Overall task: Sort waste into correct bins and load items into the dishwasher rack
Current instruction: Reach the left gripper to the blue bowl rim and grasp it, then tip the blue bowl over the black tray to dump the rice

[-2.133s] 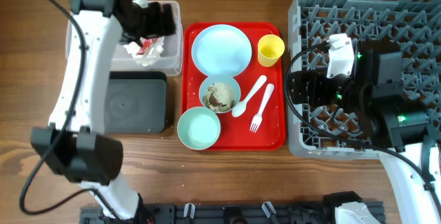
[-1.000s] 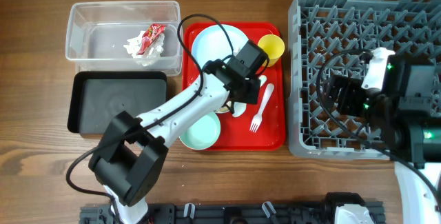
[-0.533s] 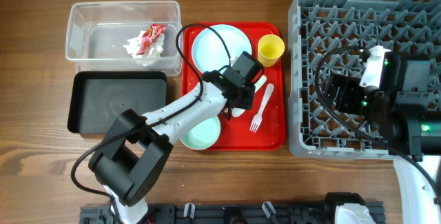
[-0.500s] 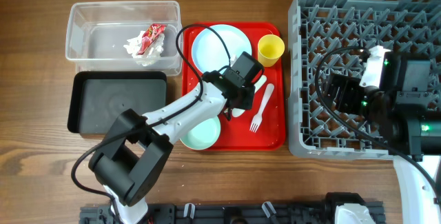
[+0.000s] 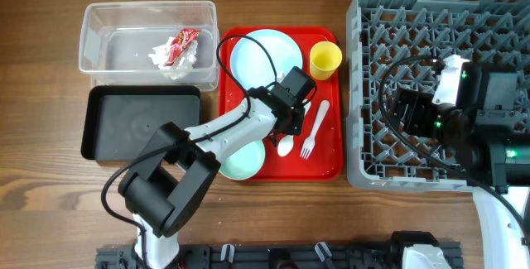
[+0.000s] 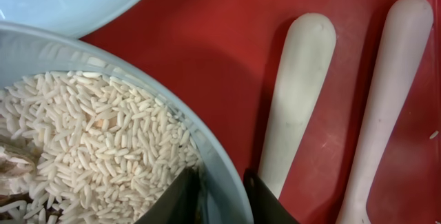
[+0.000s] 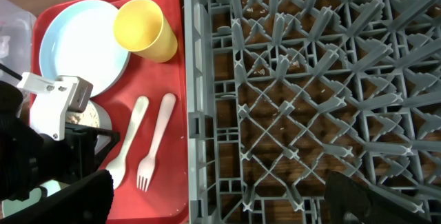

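Observation:
A pale blue bowl (image 6: 227,182) holding rice scraps (image 6: 89,141) sits on the red tray. My left gripper (image 6: 222,200) is closing on its right rim, one finger inside and one outside. Overhead, the left gripper (image 5: 286,113) hides most of that bowl. Beside it lie the white spoon (image 6: 298,100) and fork (image 6: 386,100). An empty bowl (image 5: 239,155), the plate (image 5: 267,54) and the yellow cup (image 5: 325,60) also rest on the tray. My right gripper (image 7: 220,203) hangs open over the grey rack (image 5: 439,21), with nothing between its fingers.
The clear tub (image 5: 108,33) at the far left holds the red wrapper (image 5: 184,41) and the white napkin (image 5: 161,55). The black tray (image 5: 141,124) lies in front of it. The red tray (image 5: 327,157) sits between the bins and the rack.
The left gripper's jaws have narrowed onto the rice bowl's rim, and the left arm has moved from above the clear tub down to the tray. The right arm has shifted sideways over the rack.

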Controlling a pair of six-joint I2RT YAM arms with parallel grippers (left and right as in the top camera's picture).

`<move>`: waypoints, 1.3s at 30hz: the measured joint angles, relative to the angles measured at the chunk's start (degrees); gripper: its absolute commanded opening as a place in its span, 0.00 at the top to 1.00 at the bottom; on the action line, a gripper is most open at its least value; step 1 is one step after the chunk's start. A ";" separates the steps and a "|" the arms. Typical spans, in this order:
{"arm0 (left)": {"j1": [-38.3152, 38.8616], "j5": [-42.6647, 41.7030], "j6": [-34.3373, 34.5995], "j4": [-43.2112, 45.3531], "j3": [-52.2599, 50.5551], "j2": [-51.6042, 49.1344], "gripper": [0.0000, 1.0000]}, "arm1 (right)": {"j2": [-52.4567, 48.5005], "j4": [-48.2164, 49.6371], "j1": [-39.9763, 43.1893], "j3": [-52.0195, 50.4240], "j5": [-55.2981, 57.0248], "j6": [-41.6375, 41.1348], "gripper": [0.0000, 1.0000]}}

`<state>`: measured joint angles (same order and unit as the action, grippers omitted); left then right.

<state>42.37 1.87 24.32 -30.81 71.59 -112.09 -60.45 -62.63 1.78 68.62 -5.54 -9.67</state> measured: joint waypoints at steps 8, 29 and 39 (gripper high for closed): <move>0.00 1.36 -0.63 0.09 0.04 1.14 0.96 | 0.00 0.00 0.00 0.00 0.00 0.00 0.00; -0.35 -4.39 -0.57 -12.87 10.10 6.19 0.96 | 0.00 0.02 0.00 0.00 0.02 0.00 0.00; -10.27 -12.81 -0.39 -23.74 13.57 16.37 0.96 | 0.00 -0.13 0.00 0.00 0.00 0.00 0.00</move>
<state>32.10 -10.94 23.92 -54.54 85.17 -95.72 -60.45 -62.76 1.78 68.62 -5.54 -9.67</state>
